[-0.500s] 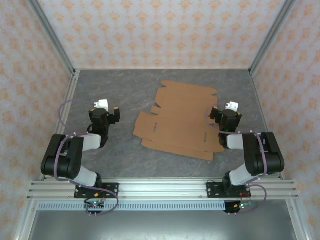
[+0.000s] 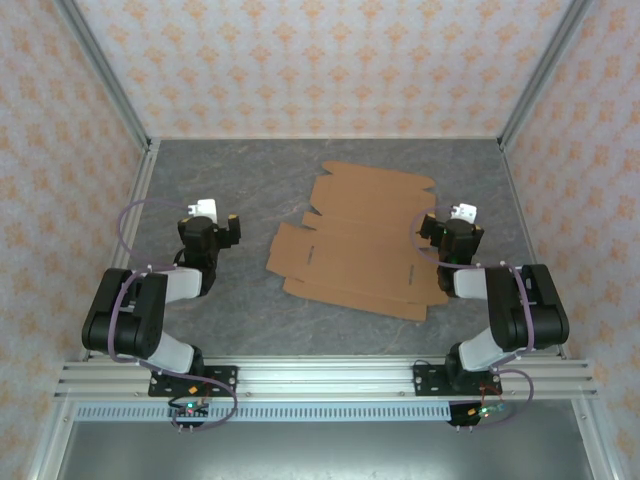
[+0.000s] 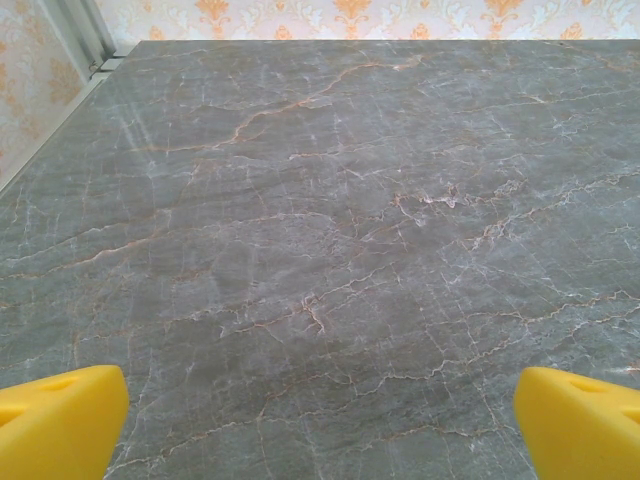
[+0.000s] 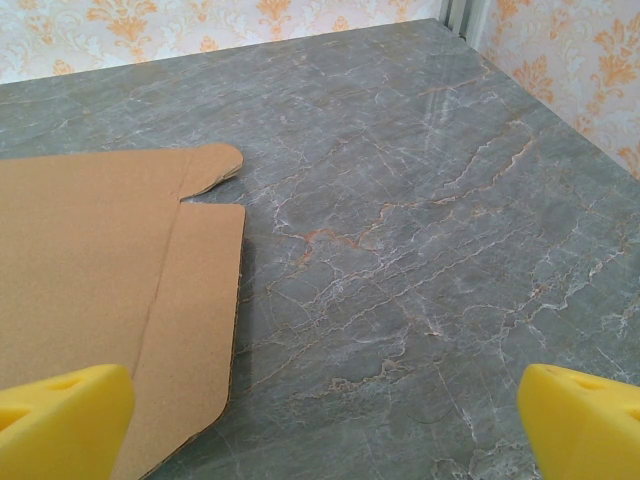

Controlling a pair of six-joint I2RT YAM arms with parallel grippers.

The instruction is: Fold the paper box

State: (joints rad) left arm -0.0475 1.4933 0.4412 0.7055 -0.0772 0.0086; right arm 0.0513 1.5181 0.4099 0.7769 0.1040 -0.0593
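Grey marbled tabletop [image 2: 240, 170], orange-patterned wallpaper walls [image 2: 320, 60] around. Flat brown die-cut cardboard sheet, the paper box [image 2: 360, 245], lies unfolded right of centre, flaps spread. Right gripper [image 4: 320, 425] sits just beside its right edge, yellow fingertips [image 4: 60, 415] spread wide, holding nothing; one fingertip overlaps a flap [image 4: 190, 330] in view, contact unclear. Left gripper [image 3: 320, 425] is well apart to the left over bare table, jaws wide, empty.
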